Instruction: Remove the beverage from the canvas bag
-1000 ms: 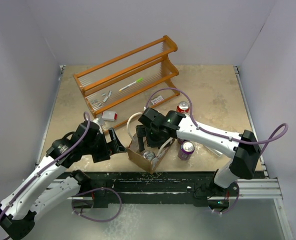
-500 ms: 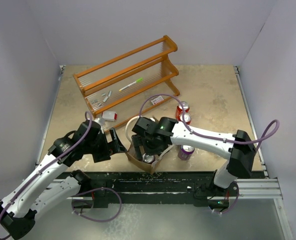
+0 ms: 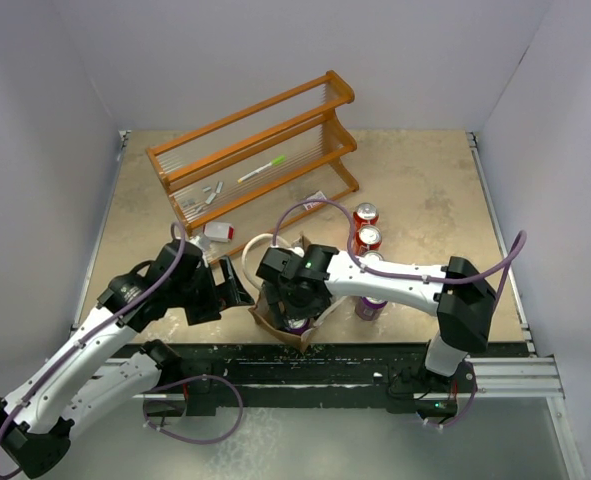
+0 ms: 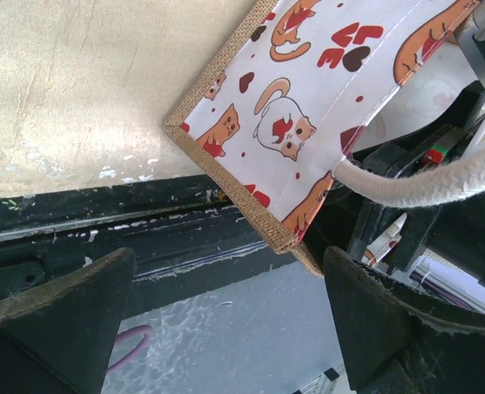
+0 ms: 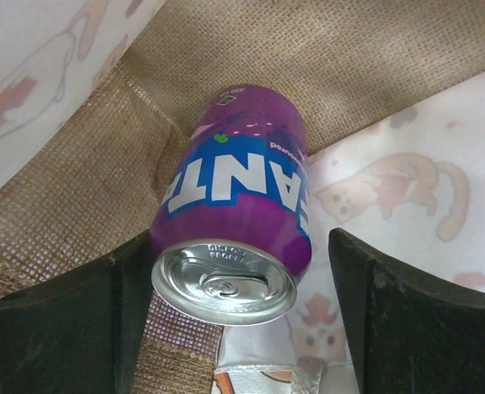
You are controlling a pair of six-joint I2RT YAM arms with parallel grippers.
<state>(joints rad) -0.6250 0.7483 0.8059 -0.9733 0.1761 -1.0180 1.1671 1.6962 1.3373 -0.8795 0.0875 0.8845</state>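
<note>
The canvas bag sits right at the near edge of the counter, roughly halfway along it, with one bottom corner about at the lip. The right hand is reaching down into the bag's open top.

In the right wrist view, a purple Fanta can is inside the bag against the burlap, its silver top and pull tab facing the camera. The right hand's fingers are spread apart with the can between them. One looks right up against the can and the other shows a gap, so it isn't squeezed on it.

The left hand is just beside the bag's left side, fingers wide apart too and nothing between them. Its camera shows the cat-print side panel and a white rope handle.

Out on the counter, a red can and a second red can stand beyond the right arm, toward the middle. Another purple can sits close to the near edge, partly hidden behind that arm. A wooden rack stands toward the far left corner with a green pen on it.
</note>
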